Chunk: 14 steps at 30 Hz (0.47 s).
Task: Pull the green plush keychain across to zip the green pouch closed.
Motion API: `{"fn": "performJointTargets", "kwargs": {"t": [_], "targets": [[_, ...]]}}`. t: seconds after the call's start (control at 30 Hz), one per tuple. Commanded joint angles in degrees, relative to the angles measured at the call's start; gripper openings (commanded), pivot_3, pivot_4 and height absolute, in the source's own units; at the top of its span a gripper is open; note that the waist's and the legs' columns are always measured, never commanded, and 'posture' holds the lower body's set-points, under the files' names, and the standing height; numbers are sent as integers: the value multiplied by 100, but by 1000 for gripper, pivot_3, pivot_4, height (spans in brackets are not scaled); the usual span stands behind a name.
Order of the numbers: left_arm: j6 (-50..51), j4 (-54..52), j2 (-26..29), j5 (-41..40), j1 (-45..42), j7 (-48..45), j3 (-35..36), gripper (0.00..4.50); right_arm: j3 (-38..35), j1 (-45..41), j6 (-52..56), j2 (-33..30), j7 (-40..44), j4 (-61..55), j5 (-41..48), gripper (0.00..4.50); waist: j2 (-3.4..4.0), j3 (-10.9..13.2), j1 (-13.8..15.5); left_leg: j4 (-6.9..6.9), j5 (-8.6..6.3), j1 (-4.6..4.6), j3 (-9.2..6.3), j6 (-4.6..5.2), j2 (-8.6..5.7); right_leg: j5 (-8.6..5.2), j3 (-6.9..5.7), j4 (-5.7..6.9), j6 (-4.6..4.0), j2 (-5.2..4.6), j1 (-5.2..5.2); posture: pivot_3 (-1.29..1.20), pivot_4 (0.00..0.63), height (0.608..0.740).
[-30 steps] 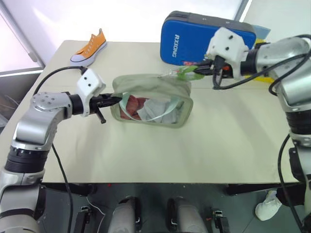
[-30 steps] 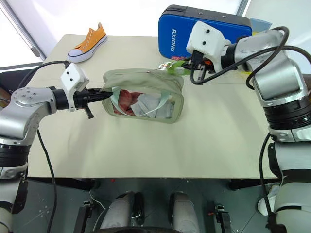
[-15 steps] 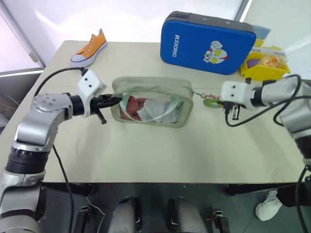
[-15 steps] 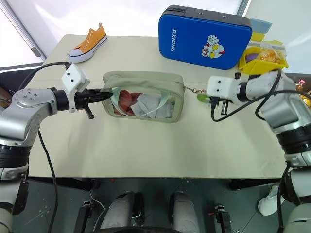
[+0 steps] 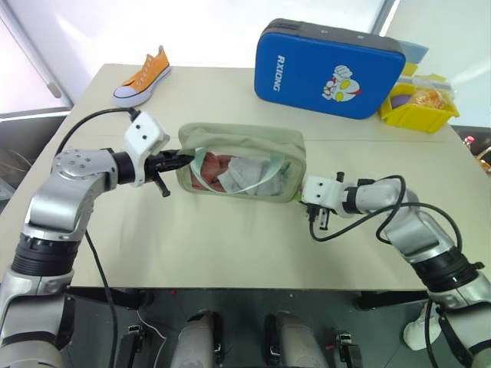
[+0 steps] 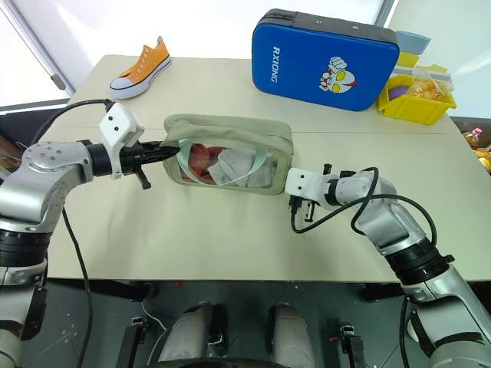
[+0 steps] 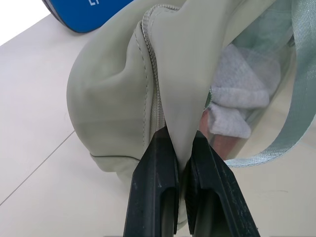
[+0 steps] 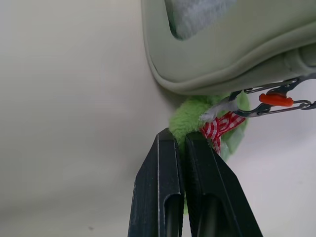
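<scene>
Green pouch (image 5: pixel 242 162) at centre: left gripper (image 7: pixel 178 148) pinches its fabric; right gripper (image 8: pixel 179 140) clamps green plush keychain (image 8: pixel 190 121).

Head stereo pair looks down over table (image 5: pixel 230 253); wrist cameras close on pouch (image 7: pixel 113 98).

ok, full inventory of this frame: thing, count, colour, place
green pouch: 1, sage green, table centre
green plush keychain: 1, lime green, at pouch's right end
blue case: 1, blue, back of table
sneaker: 1, orange and white, back left
yellow bin: 1, yellow, back right
table: 1, beige
left pincer: 1, black, shut on pouch's left end
right pincer: 1, black, shut on keychain
</scene>
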Motion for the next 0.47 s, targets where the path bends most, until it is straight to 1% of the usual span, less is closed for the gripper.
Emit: {"fn": "performJointTargets", "kwargs": {"t": [0.03,0.07,0.17,0.2,0.23,0.27,0.3,0.37,0.4,0.47], "targets": [[50,-82,30,-108,-105,22,253,1181,-641,-512,-35,-268,324,134,368,1597,2,1,2,0,0,0,0,0,0,0,0,0,0,1,0,0,150,740],[114,-86,41,-188,-100,0,319,1585,-750,-604,14,-307,437,127,494,2037,2,2,-1,-1,0,0,-1,0,0,0,0,0,0,1,-1,0,150,740],[407,374,416,-531,-281,-259,847,3169,-1315,-904,896,-510,1123,-201,1410,3627,2,2,-16,-2,0,-1,-1,0,3,0,0,-1,0,3,-2,0,150,740],[508,515,587,-616,-335,-367,979,3624,-1422,-952,1052,-667,1369,-293,1611,4109,1,2,-21,-3,0,-1,-1,0,4,0,0,0,0,3,-3,0,150,740],[569,590,749,-661,-346,-478,1034,4180,-1506,-981,1189,-798,1559,-351,1783,4500,2,2,-24,-3,0,0,-1,0,4,0,-1,0,0,7,-4,0,150,740],[587,621,922,-683,-317,-622,1049,4472,-1589,-1031,1362,-893,1697,-402,1964,4500,2,2,-26,-4,0,0,-1,0,4,0,-2,-1,0,7,-4,0,150,740],[684,673,1140,-747,-297,-851,1035,4472,-1711,-1150,1673,-939,1821,-451,2248,4500,2,2,-24,-6,0,0,-1,1,4,0,-1,-1,0,6,-4,0,150,740],[657,850,1394,-755,-335,-1069,1079,4472,-1957,-1388,2349,-960,2010,-582,2866,4500,3,2,-21,-5,-1,2,1,2,4,0,-1,-3,0,2,-3,0,150,740],[585,954,1456,-734,-382,-1115,1093,4472,-2048,-1475,2605,-944,2038,-647,3099,4500,4,1,-18,-5,-1,2,1,2,4,0,-1,-2,0,-1,-3,0,150,740],[466,1107,1475,-681,-480,-1145,1067,4472,-2105,-1579,2850,-803,1792,-707,3246,4500,3,1,-4,-5,-1,3,-2,2,4,0,-2,2,-1,0,-1,0,150,740]]}}
